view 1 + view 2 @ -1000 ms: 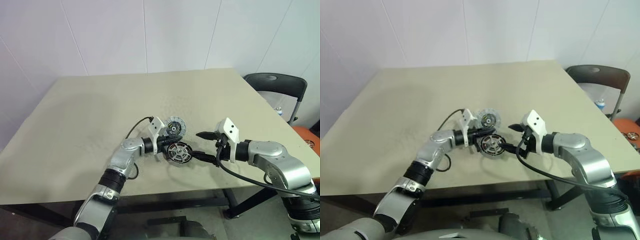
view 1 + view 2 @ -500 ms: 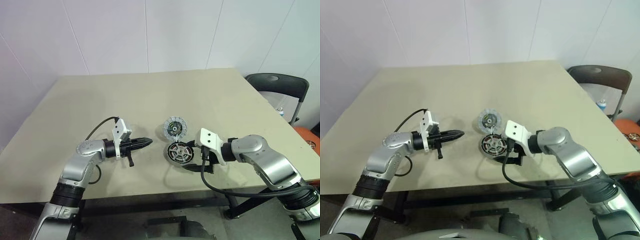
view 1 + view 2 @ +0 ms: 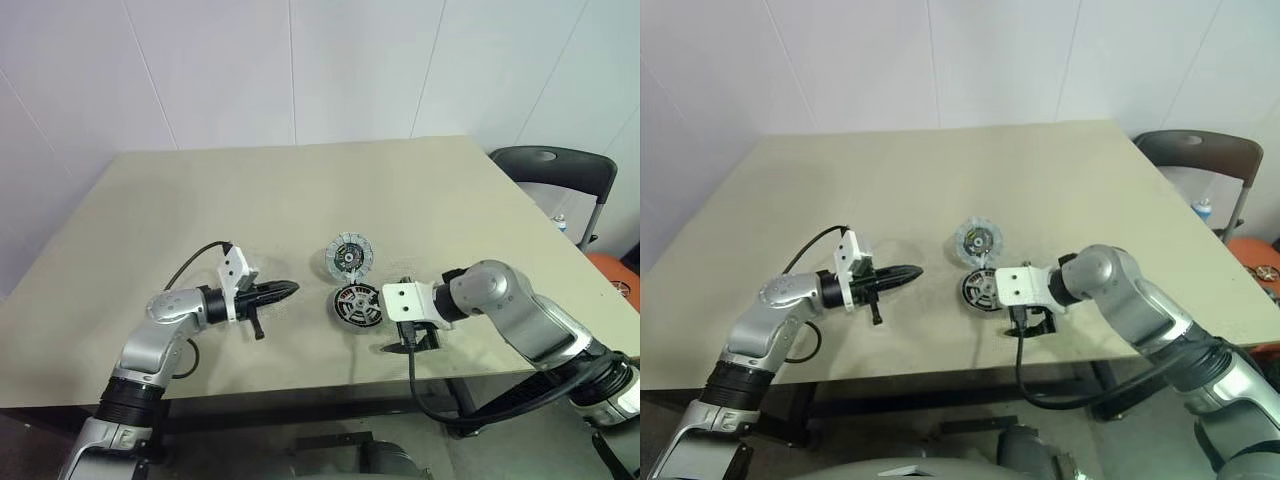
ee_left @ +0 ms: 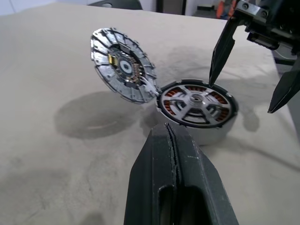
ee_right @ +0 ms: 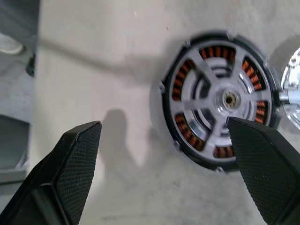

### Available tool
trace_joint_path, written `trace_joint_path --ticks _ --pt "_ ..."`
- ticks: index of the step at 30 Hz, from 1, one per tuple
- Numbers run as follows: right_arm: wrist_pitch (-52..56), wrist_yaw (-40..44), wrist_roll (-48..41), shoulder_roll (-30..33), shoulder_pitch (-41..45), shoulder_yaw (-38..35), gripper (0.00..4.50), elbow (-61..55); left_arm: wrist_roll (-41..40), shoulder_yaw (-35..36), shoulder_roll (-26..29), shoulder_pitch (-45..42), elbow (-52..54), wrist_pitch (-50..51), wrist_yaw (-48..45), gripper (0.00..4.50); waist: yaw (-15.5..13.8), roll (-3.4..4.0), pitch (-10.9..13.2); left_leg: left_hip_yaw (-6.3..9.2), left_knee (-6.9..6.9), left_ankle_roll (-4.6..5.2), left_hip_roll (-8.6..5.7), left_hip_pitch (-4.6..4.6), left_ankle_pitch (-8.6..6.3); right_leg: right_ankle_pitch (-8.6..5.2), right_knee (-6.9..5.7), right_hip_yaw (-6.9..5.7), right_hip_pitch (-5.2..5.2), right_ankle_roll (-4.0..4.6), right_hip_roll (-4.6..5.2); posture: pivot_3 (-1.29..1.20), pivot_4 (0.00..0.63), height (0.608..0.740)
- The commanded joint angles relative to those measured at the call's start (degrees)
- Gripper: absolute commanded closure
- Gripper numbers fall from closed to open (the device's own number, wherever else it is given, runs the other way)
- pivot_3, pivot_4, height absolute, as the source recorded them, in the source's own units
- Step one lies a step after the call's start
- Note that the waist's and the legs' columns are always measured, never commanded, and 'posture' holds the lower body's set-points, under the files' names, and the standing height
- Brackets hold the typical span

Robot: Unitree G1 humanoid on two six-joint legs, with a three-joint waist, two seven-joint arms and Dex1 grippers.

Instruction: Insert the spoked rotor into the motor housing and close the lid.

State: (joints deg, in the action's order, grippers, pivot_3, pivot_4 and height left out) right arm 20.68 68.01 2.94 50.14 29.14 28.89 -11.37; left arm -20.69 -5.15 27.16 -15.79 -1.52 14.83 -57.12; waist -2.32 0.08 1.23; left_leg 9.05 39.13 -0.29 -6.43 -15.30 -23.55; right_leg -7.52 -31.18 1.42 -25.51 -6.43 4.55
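The spoked rotor [image 5: 220, 101] is already sitting in the motor housing [image 4: 197, 104], the lid [image 4: 123, 63] standing open, left jaws pressed together, right jaws spread.

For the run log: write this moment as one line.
rotor: seated in housing | lid: open, tilted up | left gripper: shut, empty | right gripper: open, over housing

Lid [image 3: 348, 254] propped open — housing [image 3: 358, 303] beside it.

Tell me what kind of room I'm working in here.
Probably a plain lab or workshop corner: a bare beige table against white wall panels, a dark chair beside it, and motor parts laid out.
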Motion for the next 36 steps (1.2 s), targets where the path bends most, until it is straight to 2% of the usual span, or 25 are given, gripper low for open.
trace_joint_path --ticks 1,7,10,17,29,32,35,36 --pt "-3.21 -0.50 2.99 -1.11 2.12 -0.44 0.00 1.90 0.11 0.83 -0.26 -0.12 1.34 -1.29 0.81 4.46 0.01 0.00 0.00 0.00 0.00 0.00 0.00 0.00 0.00 0.00 0.00 0.00 -0.01 0.00 0.00 0.00 0.000 0.740" --pt "-6.40 -1.20 6.29 -3.17 2.07 -0.59 0.00 6.39 0.54 0.55 -0.98 -0.04 0.85 -1.77 1.74 4.46 0.01 0.00 0.00 -0.01 0.00 -0.01 0.00 0.01 0.00 0.00 -0.02 0.01 -0.01 0.01 0.00 0.00 0.000 0.740" --pt "-7.39 -1.60 7.65 -3.86 1.56 -0.66 0.56 7.64 0.79 0.58 -1.19 -0.24 0.18 -2.14 2.00 4.50 0.01 0.00 0.00 -0.01 0.00 0.00 0.00 0.00 0.00 0.00 -0.01 0.01 -0.01 0.01 0.00 0.00 0.000 0.740" --pt "-7.95 -2.13 9.27 -5.02 0.34 -1.18 2.91 7.65 1.46 0.51 -1.47 -0.69 -1.25 -3.09 2.13 4.50 0.17 -0.03 -0.03 -0.04 0.00 -0.01 0.01 0.02 0.00 0.00 -0.04 0.02 0.02 0.01 -0.01 0.00 0.000 0.740" --pt "-2.23 -0.01 6.52 -7.30 0.12 -3.11 2.91 2.75 2.93 0.04 -2.16 -1.26 -2.85 -4.25 2.61 4.50 0.07 -0.03 -0.03 -0.10 -0.01 -0.04 0.02 0.05 0.02 0.02 -0.07 0.02 -0.05 0.03 -0.01 0.00 0.000 0.740" --pt "-2.13 -0.32 7.55 -6.94 -0.16 -2.74 3.51 3.60 3.06 0.06 -2.31 -1.08 -2.53 -4.10 2.79 4.50 0.06 -0.04 -0.03 -0.10 -0.01 -0.04 0.02 0.04 0.02 0.02 -0.07 0.02 -0.04 0.03 0.00 0.00 0.000 0.740" --pt "-2.21 -0.83 8.01 -7.01 -0.26 -2.95 4.40 3.99 3.35 0.05 -2.29 -1.08 -2.51 -4.05 3.00 4.50 0.04 -0.02 -0.02 -0.13 -0.01 -0.04 0.02 0.03 0.02 0.02 -0.10 0.03 0.03 0.04 0.00 0.00 0.000 0.740" --pt "-2.23 -0.97 8.05 -7.05 -0.30 -3.02 4.42 3.93 3.43 0.09 -2.28 -1.11 -2.55 -4.06 3.05 4.50 0.03 -0.02 -0.02 -0.13 0.00 -0.05 0.03 0.04 0.02 0.02 -0.11 0.03 0.06 0.04 0.00 0.00 0.000 0.740"
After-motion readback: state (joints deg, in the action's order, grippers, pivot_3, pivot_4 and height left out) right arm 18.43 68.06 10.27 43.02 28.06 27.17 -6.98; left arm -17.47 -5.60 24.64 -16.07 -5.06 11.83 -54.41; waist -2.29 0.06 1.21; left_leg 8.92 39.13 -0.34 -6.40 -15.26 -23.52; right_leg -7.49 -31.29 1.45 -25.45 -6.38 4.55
